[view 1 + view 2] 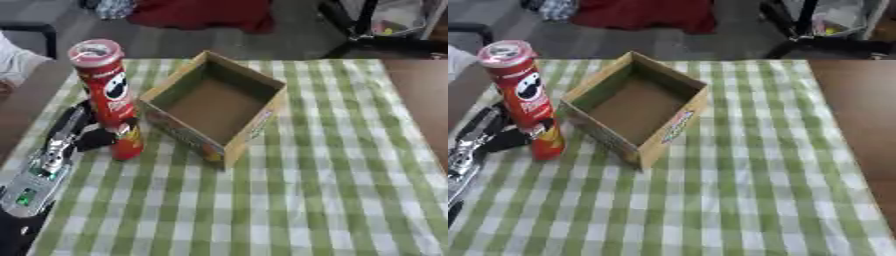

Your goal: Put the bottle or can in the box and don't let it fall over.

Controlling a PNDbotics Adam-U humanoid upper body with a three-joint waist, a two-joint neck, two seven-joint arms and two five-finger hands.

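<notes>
Red can (112, 95) (upright, beside the box (214, 107)) stands gripped by the left robot hand (83, 132).

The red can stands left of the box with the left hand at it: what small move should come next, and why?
Probably lift the can straight up. It stands upright on the cloth, outside the box, whose open top is beside it on the right. The left hand is at its lower part, so the can must clear the near wall before going across.
</notes>
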